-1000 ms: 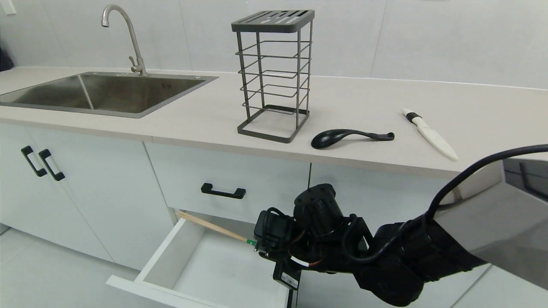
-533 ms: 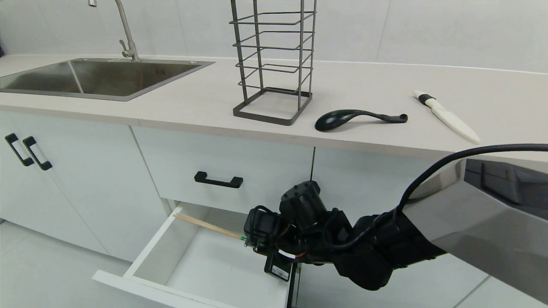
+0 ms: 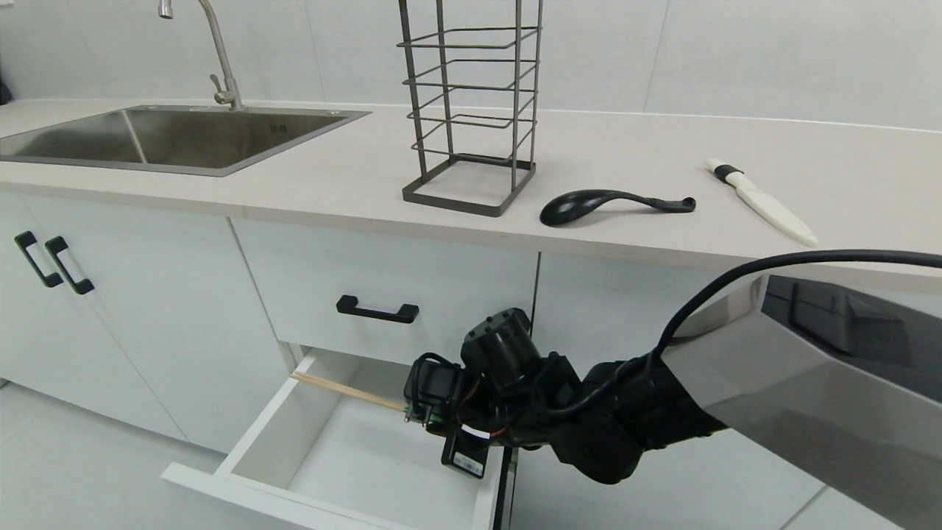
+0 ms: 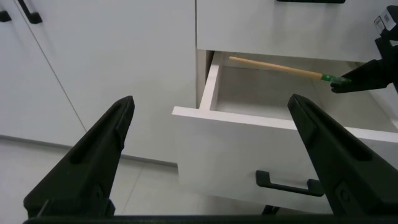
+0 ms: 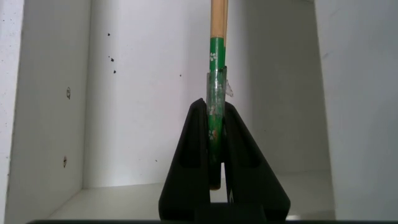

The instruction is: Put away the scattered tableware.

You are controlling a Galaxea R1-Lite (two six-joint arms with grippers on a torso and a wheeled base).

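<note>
Gripping the chopstick (image 3: 349, 391) by its green end, the right gripper (image 3: 407, 418) is clamped tight on it above the pulled-out drawer (image 3: 243, 434). The stick runs straight ahead of the fingertips toward the drawer's left side. Left gripper (image 4: 211, 106) is spread wide, holding nothing, facing the drawer front. Black spoon (image 3: 589, 205) and white knife (image 3: 762, 201) lie on the countertop (image 3: 662, 147), well above the right gripper.

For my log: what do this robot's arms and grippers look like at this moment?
The right arm has a silver-grey angular shell, then black joints with a round cap. A thick black cable arcs along it, and a white label sits near the black right gripper. The left gripper has two black, wedge-shaped fingers.
</note>
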